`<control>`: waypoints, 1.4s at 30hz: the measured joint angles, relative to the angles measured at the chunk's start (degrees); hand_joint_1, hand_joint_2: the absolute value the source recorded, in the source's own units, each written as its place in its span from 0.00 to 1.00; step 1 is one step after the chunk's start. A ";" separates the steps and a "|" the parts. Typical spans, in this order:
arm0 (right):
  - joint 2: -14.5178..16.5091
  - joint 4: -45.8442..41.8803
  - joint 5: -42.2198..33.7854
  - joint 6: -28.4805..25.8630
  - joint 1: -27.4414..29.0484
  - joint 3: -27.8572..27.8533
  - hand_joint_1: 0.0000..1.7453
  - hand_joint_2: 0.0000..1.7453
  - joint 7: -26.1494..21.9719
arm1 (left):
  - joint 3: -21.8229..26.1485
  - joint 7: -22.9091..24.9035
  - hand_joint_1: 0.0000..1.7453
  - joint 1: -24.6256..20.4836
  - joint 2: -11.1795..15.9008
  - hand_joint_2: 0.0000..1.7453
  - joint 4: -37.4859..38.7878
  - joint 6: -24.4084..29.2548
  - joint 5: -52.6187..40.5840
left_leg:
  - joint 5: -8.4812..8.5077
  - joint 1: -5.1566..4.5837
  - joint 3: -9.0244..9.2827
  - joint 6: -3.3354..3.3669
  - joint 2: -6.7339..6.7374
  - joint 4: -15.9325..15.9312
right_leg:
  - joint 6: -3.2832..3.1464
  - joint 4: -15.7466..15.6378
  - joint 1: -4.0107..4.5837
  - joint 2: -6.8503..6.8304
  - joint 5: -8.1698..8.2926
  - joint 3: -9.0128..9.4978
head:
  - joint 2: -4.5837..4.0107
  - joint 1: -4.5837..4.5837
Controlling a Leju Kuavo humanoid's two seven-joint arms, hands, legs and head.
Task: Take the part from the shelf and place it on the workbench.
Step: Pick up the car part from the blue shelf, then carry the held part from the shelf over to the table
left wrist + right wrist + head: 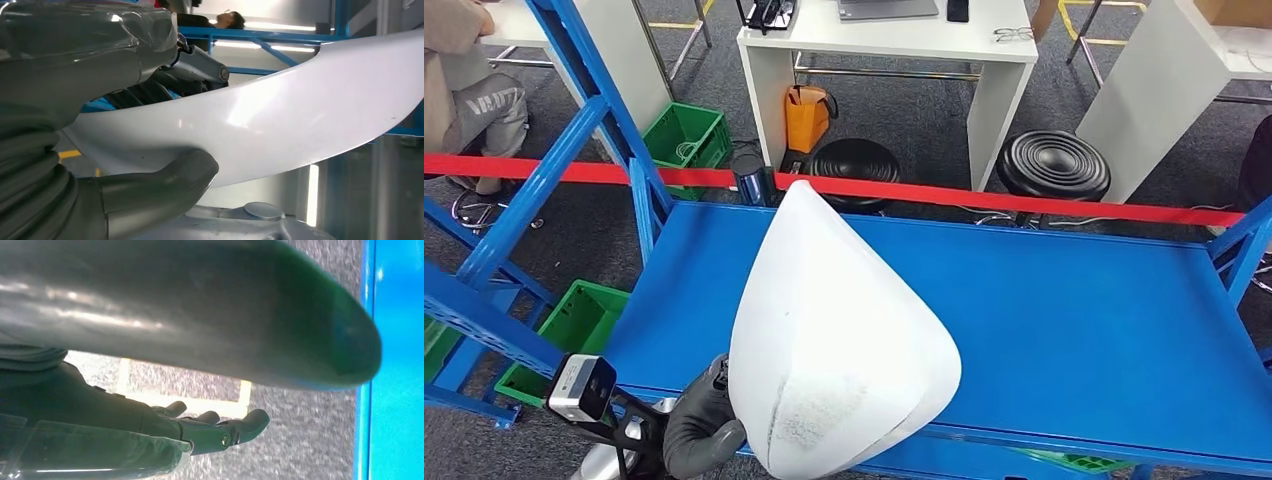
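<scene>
Left hand point(699, 425) grips part point(839, 340) at 7 o'clock edge, above shelf point(1074, 310). Right hand point(210, 432) spread, empty. Part: thin glossy shell, probably light, stiff, slippery; grip rim.

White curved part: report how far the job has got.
Done: the white curved plastic part is picked up, gripped by the left hand. In hand: it hangs over the blue metal shelf. Left: setting it down and letting go. The right hand holds nothing.
</scene>
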 joint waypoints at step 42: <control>1.62 -2.98 -2.69 1.90 1.90 0.99 0.00 0.00 1.81 | -6.19 6.03 1.00 -5.24 -0.89 1.00 2.90 0.01 5.50 | 3.40 -0.75 -5.22 -1.46 0.45 2.69 | 0.57 -3.95 0.21 -0.30 -1.10 6.08 | 0.00 -0.04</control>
